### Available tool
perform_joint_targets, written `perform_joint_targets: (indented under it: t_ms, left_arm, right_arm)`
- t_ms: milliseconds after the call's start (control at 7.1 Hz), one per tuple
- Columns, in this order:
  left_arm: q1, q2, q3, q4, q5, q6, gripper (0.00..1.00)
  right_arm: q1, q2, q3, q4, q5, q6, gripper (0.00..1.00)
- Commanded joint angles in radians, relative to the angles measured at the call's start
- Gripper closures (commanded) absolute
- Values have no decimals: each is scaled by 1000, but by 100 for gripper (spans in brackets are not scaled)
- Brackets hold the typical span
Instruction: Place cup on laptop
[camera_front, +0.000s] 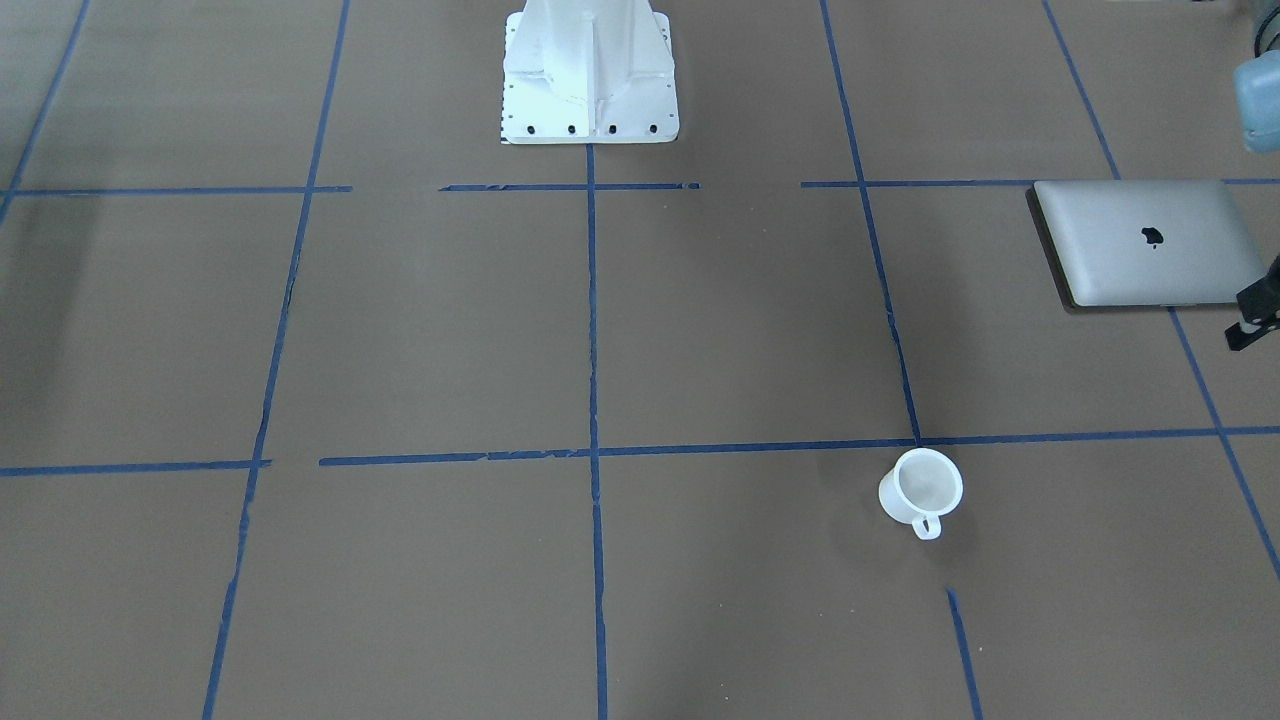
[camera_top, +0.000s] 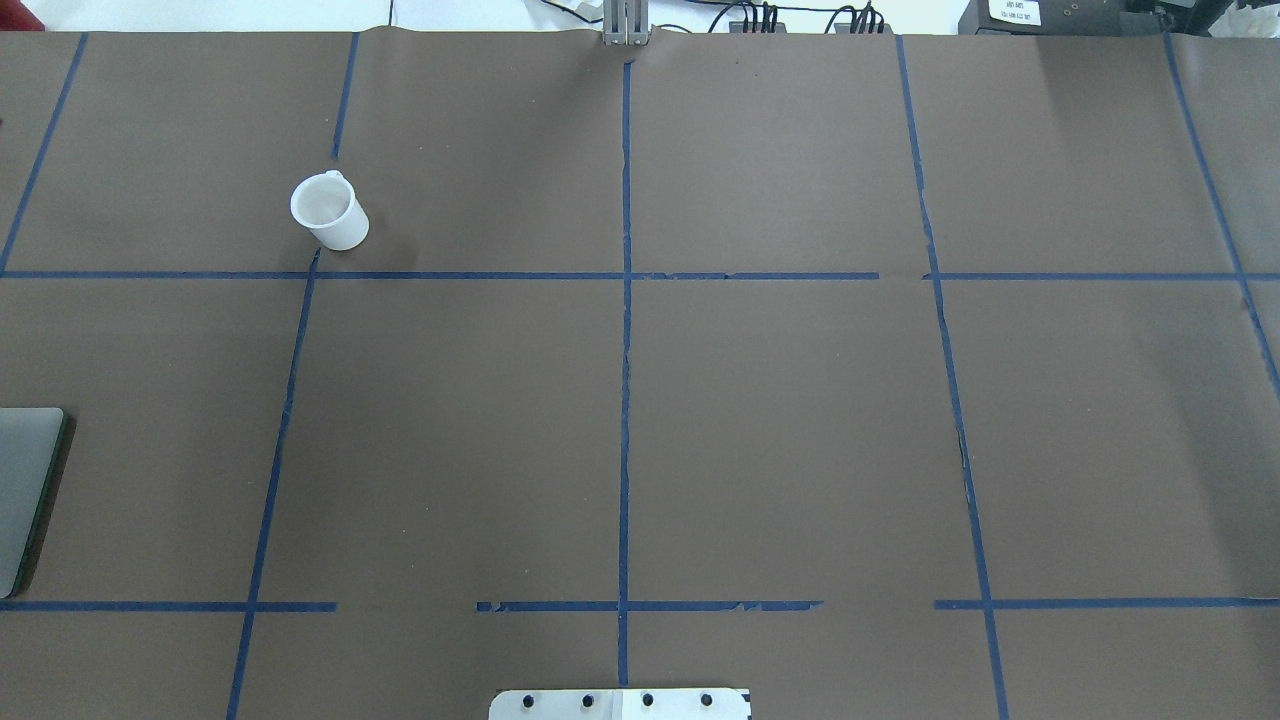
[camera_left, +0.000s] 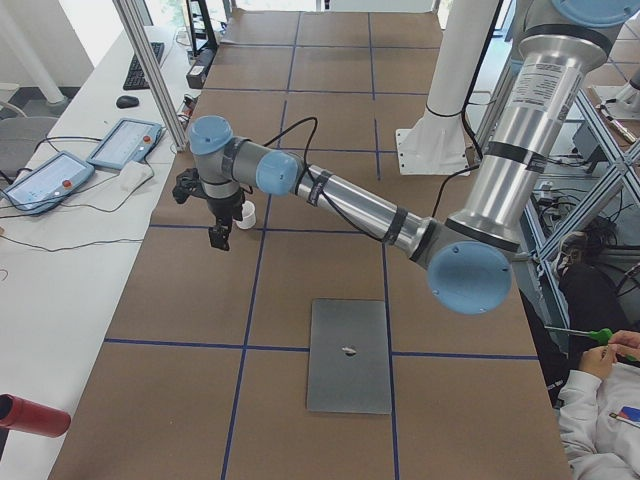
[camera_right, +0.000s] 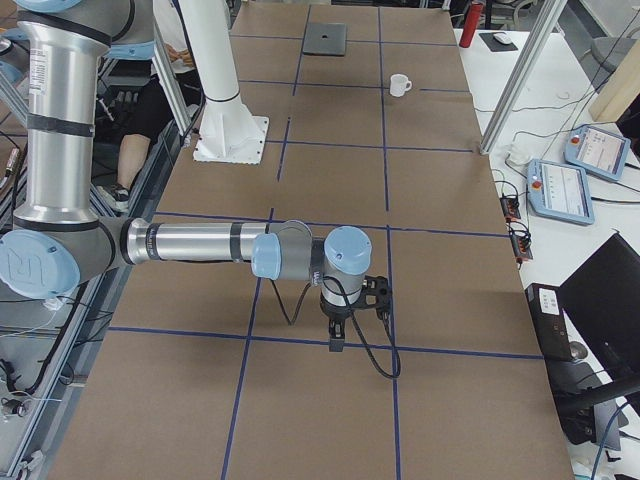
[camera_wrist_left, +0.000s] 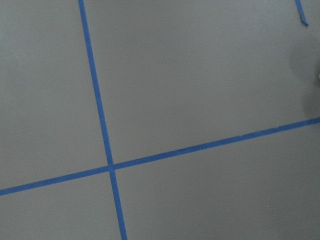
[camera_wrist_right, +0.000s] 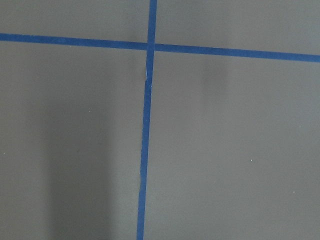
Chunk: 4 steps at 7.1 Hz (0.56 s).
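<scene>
While the cup (camera_front: 921, 487) sits ungrabbed near my left gripper (camera_left: 217, 238), I must drop onto it first; I cannot tell how wide the jaws are.

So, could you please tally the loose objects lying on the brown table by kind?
cup: 1
laptop: 1
Total: 2

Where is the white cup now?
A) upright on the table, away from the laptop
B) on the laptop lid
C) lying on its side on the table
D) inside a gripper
A: the cup stands mouth up on the table, in a different taped square from the closed laptop.
</scene>
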Motion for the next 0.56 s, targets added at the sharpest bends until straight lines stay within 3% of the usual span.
perform_joint_targets:
  t_ms: [0,423]
  left_arm:
    - [135,-194,169,-86,2,-272,0]
    - [238,-393,546,-392,10,-512,0]
  right_arm:
    - [0,0,0,0,-2,0,0]
    - [0,0,0,0,0,0,0]
